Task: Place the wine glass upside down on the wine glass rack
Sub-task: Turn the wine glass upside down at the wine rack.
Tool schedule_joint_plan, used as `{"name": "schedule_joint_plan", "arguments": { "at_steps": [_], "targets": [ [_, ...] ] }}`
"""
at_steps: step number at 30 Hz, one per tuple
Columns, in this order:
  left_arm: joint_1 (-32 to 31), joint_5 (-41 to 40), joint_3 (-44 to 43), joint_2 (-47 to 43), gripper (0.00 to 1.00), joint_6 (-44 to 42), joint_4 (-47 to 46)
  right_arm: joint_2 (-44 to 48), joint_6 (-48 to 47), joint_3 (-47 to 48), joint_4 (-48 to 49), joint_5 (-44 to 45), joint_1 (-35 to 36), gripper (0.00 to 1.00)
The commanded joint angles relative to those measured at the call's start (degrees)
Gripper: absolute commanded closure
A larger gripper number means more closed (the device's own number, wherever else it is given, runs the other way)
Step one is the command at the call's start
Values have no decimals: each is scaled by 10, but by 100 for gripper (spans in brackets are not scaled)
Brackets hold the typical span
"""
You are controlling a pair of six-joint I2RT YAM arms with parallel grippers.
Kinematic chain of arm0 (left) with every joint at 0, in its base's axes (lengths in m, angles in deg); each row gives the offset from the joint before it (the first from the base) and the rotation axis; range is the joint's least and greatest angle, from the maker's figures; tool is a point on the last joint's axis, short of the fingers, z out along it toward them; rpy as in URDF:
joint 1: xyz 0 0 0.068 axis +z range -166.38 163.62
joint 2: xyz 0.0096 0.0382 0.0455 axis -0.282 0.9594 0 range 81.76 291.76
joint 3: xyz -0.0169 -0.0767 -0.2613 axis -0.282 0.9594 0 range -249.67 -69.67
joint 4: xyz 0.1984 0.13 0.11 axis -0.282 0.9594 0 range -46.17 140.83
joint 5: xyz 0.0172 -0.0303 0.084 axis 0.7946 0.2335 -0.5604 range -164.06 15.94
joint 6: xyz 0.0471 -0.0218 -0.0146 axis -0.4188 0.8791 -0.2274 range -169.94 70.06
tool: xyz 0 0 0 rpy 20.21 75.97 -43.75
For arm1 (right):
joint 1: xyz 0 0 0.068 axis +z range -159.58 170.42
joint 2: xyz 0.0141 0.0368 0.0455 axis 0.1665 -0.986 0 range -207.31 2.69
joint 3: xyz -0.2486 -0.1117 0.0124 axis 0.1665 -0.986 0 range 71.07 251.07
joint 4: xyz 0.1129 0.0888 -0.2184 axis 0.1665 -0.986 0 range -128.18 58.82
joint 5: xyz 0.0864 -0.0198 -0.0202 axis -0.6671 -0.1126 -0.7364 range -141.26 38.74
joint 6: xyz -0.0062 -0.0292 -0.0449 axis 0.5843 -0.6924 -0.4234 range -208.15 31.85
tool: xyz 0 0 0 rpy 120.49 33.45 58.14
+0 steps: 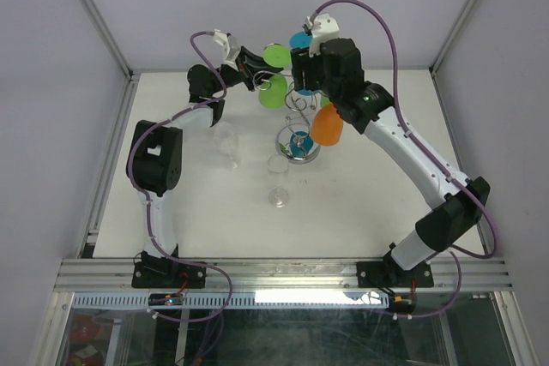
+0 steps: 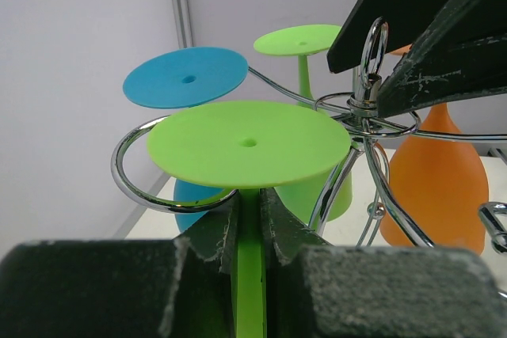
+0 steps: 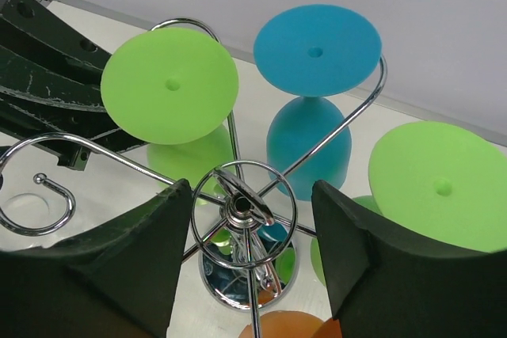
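The chrome wine glass rack (image 1: 298, 139) stands mid-table, also in the right wrist view (image 3: 245, 282). My left gripper (image 2: 250, 203) is shut on the stem of an upside-down green wine glass (image 2: 248, 142). The glass's foot rests just above a curled scroll arm (image 2: 127, 172) at the rack's left. In the top view the left gripper (image 1: 256, 70) and that glass (image 1: 273, 92) are left of the rack top. My right gripper (image 3: 252, 191) is open, its fingers on either side of the rack's top ring; it also shows in the top view (image 1: 302, 79).
A blue glass (image 3: 317, 37), another green glass (image 3: 440, 184) and an orange glass (image 1: 327, 124) hang upside down on the rack. Two clear glasses (image 1: 279, 197) (image 1: 227, 152) stand on the table in front and to the left. Frame posts and walls ring the table.
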Motion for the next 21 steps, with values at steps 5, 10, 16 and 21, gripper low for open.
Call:
{"name": "schedule_joint_plan", "arguments": {
  "at_steps": [5, 10, 16, 21],
  "targets": [
    [-6, -11, 3, -9, 100, -4, -31, -16, -5, 22, 33, -24, -2, 45],
    [-5, -11, 2, -11, 100, -20, -13, -24, -17, 12, 33, -22, -3, 61],
    [-5, -12, -2, -8, 100, -21, -11, -23, -25, 0, 34, -32, -9, 80],
    [-5, -12, -10, -3, 100, -19, -11, -14, -30, -25, 42, -49, -20, 98]
  ]
}}
